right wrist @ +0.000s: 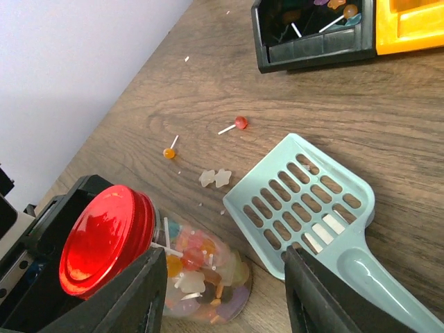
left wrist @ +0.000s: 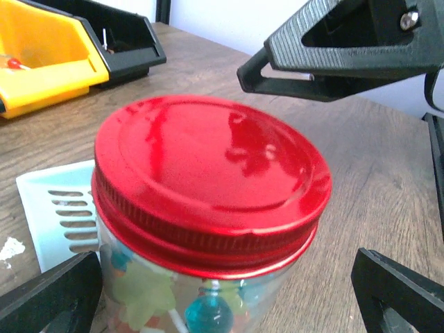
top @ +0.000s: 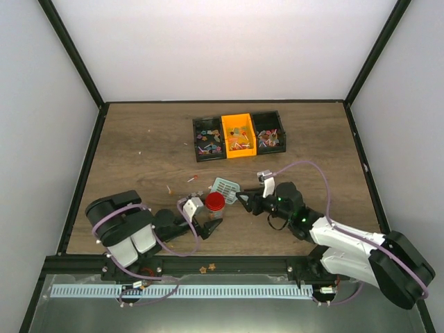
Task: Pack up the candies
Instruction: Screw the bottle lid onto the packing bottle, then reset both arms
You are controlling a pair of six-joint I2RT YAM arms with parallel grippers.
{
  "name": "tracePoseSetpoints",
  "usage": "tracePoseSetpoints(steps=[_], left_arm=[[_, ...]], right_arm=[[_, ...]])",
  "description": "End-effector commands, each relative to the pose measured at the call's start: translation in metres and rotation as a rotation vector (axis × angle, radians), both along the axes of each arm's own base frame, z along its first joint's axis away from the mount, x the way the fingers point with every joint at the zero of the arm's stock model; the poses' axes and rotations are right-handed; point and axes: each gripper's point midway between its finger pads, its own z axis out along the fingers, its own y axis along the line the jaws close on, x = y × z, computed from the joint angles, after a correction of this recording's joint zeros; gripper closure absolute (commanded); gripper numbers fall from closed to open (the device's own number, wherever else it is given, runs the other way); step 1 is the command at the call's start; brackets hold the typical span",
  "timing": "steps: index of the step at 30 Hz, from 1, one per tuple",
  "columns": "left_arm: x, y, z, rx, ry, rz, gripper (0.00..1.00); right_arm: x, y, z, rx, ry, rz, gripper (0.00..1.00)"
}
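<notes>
A clear jar (top: 214,211) with a red lid (left wrist: 208,173) stands upright near the front of the table, full of mixed candies (right wrist: 198,274). My left gripper (left wrist: 225,298) is open wide, one finger on each side of the jar, below the lid. My right gripper (right wrist: 229,298) hovers open just right of the jar, above the handle end of the teal scoop (right wrist: 305,208), with nothing between its fingers. More candies fill the bins (top: 238,135) at the back. A few loose candies (right wrist: 240,123) lie on the wood beyond the jar.
Three bins sit in a row at the back: black (top: 207,137), orange, black (top: 269,133). The teal scoop (top: 225,185) lies flat right behind the jar. Black frame posts edge the table on both sides.
</notes>
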Motion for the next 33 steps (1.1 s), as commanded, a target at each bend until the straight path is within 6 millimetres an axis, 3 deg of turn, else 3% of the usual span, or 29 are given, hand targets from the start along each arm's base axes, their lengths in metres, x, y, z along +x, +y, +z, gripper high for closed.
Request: tracePoseSetpoints(steps=[1, 14, 21, 26, 30, 31, 33], left_arm=[[-0.027, 0.039, 0.007, -0.031, 0.004, 0.022, 0.00], [-0.045, 0.031, 0.042, -0.148, -0.055, -0.088, 0.00], [-0.006, 0.051, 0.046, -0.116, -0.036, 0.169, 0.00], [0.029, 0.099, 0.075, -0.172, -0.035, 0.513, 0.00], [0.038, 0.120, 0.093, -0.167, -0.073, 0.630, 0.00], [0.041, 0.122, 0.099, -0.166, -0.077, 0.654, 0.00], [0.051, 0.122, 0.096, -0.112, -0.062, 0.704, 0.00]], right_arm=[[0.004, -0.006, 0.007, 0.003, -0.024, -0.031, 0.52], [-0.003, -0.018, 0.020, 0.016, -0.055, -0.058, 0.50], [-0.002, -0.015, 0.023, 0.033, -0.058, -0.050, 0.49], [0.008, -0.026, 0.029, 0.018, -0.088, -0.127, 0.49], [0.037, -0.053, 0.044, -0.098, -0.171, -0.319, 0.48], [0.045, -0.064, 0.048, -0.138, -0.191, -0.390, 0.43], [0.060, -0.084, 0.058, -0.213, -0.243, -0.510, 0.40]])
